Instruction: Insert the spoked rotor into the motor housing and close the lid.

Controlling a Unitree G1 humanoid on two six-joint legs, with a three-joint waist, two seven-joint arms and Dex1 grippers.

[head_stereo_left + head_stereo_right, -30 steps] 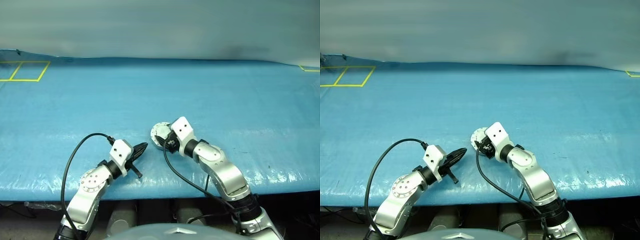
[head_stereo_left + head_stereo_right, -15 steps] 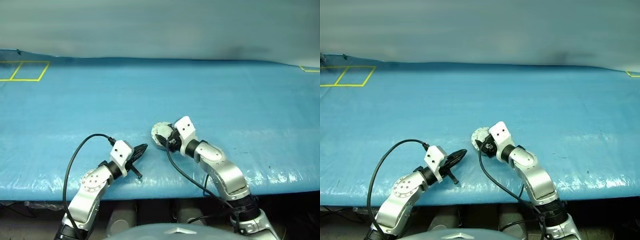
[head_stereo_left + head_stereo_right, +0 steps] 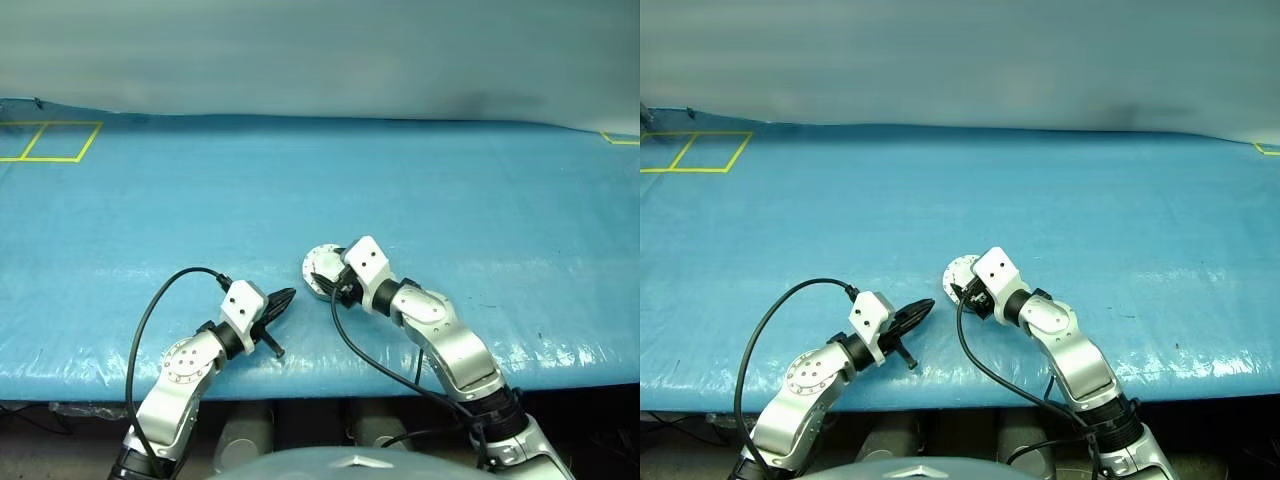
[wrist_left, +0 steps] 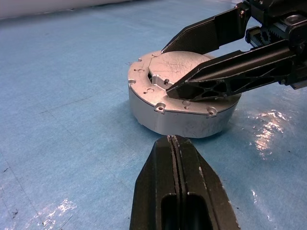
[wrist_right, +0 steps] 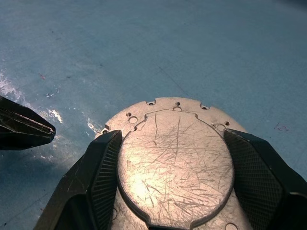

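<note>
Nearest the table's front edge, L gripper [image 3: 281, 297] hovers low over the blue table cover [image 3: 480, 200], fingers pressed flat together w/ nothing between them. In the left wrist view the closed tips [image 4: 173, 143] point straight at the motor housing [image 4: 184, 122], close to it but apart, a strip of blue cover showing between.

Next out, R gripper [image 3: 333, 283] sits over the housing, just right of and beyond the L one. Its jaws are spread wide, one finger [image 5: 103, 165] on each side of the lid [image 5: 175, 160], straddling the raised round centre plate. Can't tell if the pads press on it or just flank it.

The housing sits flat on the cover near the front edge, roughly mid-table. The lid lies down on top, closed, scratched grey metal w/ a stepped, notched edge and small screw holes round the rim. Rotor isn't visible w/ the lid shut.

Farther back the cover runs bare. At the far L corner, yellow tape squares [image 3: 48, 141]; at the far R edge, a bit more yellow tape [image 3: 618, 138]. Beyond that, a pale wall [image 3: 320, 50].
</note>
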